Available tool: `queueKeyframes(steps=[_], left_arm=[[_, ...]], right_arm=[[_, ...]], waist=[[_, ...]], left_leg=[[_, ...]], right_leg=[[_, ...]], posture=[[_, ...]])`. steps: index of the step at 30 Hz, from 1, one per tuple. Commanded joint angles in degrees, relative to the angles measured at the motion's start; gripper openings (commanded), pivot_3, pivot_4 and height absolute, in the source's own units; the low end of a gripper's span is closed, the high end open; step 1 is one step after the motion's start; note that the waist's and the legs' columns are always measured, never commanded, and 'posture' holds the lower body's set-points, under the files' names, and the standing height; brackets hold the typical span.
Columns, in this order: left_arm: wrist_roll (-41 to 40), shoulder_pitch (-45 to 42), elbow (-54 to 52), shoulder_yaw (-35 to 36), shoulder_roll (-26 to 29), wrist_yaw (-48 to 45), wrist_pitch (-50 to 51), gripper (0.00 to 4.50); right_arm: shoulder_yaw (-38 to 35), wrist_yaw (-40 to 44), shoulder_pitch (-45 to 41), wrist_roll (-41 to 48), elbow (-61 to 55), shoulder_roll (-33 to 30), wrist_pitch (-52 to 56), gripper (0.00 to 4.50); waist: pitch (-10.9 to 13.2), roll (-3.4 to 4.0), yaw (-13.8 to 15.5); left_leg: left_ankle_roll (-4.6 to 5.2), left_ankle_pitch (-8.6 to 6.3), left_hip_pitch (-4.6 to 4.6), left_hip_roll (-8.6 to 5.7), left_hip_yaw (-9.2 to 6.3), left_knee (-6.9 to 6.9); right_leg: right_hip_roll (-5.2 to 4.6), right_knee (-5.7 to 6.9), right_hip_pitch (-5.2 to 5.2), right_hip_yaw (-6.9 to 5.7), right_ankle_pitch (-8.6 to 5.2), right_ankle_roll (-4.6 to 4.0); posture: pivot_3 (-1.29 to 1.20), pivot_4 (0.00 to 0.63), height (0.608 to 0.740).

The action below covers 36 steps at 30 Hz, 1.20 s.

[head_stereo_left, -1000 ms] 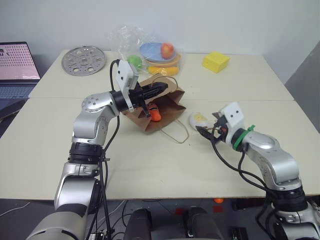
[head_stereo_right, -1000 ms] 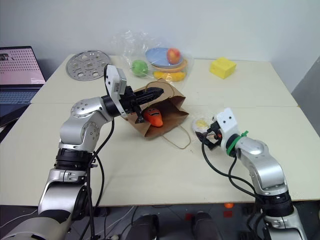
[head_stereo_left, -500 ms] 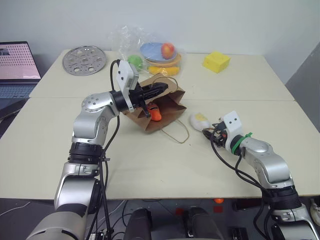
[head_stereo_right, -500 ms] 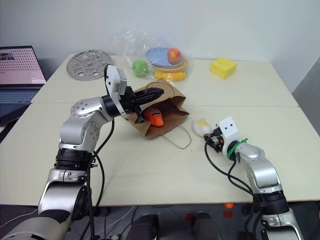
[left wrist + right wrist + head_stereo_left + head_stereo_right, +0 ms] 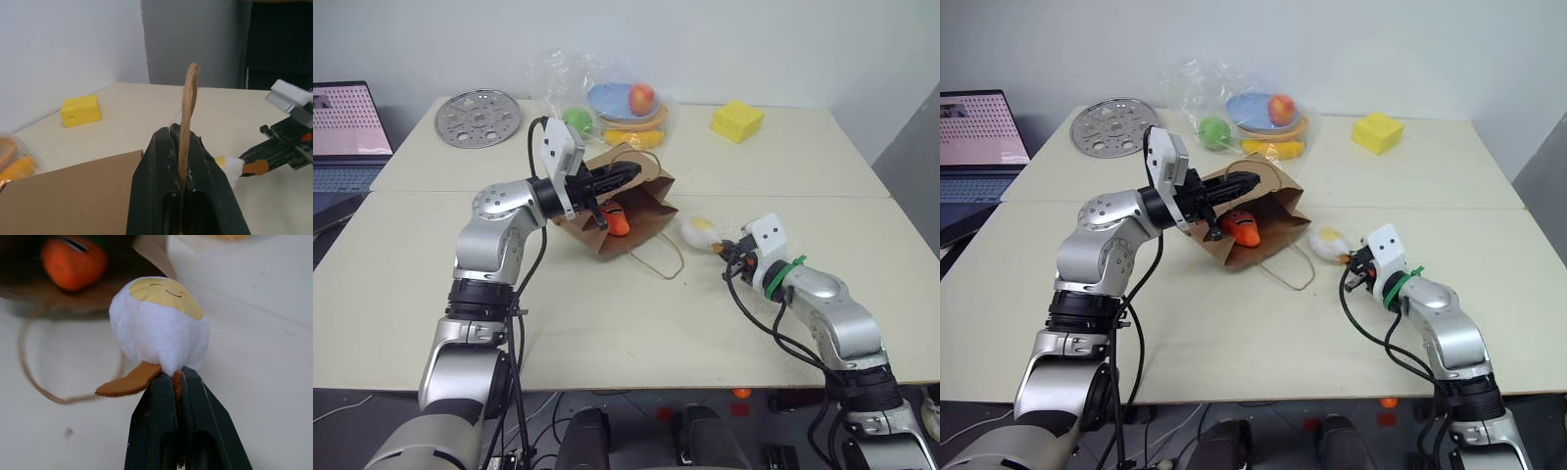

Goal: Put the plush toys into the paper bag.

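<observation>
Since a second ago, the right tool (image 5: 176, 382) has gone from spread beside the white toy (image 5: 699, 230) to pressed together on the toy's small brown tag, and the toy now sits slightly lifted and nearer the paper bag (image 5: 641, 211) than before. That right arm reaches forward and toward the robot's left, low over the table (image 5: 607, 323), with its tool roughly level. The left arm has not shifted: it is raised and bent, its left tool (image 5: 182, 147) pinching one twisted-paper handle of the bag and holding the mouth open toward the right arm. Inside the mouth lies the orange carrot toy (image 5: 616, 221), soft and rounded. The white toy is a fluffy oval with a yellow patch bearing a drawn smiling face. Stiff and creased, the brown kraft bag has its second looped handle trailing on the table.
</observation>
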Motion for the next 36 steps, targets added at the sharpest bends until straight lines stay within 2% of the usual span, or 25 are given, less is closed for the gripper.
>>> queueKeyframes(steps=[1,13,27,34,36], left_arm=[[0.0,-1.8,-1.0,0.1,0.4,-0.3,-0.9,0.00],[0.0,-2.2,-1.1,0.0,0.3,-1.1,-0.7,0.00],[-0.8,-1.2,-3.3,0.0,0.9,-2.3,0.8,0.00],[-0.9,-0.9,-4.2,0.3,0.9,-2.3,1.3,0.00],[-0.9,-0.6,-4.5,0.4,1.0,-2.1,1.5,0.00]], right_arm=[[0.9,0.7,-2.5,2.4,-4.5,2.0,-0.2,0.05],[5.6,-2.8,-10.0,-1.7,7.5,9.9,-5.1,0.05],[4.9,-7.2,-21.0,-5.2,34.0,21.0,-15.3,0.05],[3.3,-9.4,-24.8,-5.8,42.5,23.4,-18.1,0.05],[3.4,-7.9,-23.9,-5.2,41.0,23.0,-17.2,0.51]], waist=[[0.0,0.00,-0.1],[0.0,0.00,0.1],[0.0,0.01,-0.1],[0.0,0.02,0.0],[0.0,0.02,0.0]], left_leg=[[0.00,0.00,0.00,0.00,0.00,0.00],[0.00,0.00,0.00,0.00,0.00,0.02],[0.00,0.00,0.00,0.01,-0.01,0.00],[0.00,0.00,0.00,0.02,-0.01,0.00],[0.00,0.00,0.00,0.01,-0.01,-0.01]], right_leg=[[0.00,0.00,0.00,0.00,0.00,0.00],[0.00,0.02,0.00,0.00,0.01,-0.01],[0.00,0.03,-0.01,-0.02,0.01,-0.02],[-0.01,0.06,-0.02,-0.02,0.01,-0.02],[-0.02,0.05,-0.01,-0.03,0.01,-0.02]], posture=[[0.00,0.150,0.740],[0.00,0.150,0.740],[0.00,0.150,0.740],[0.00,0.150,0.740],[0.00,0.150,0.740]])
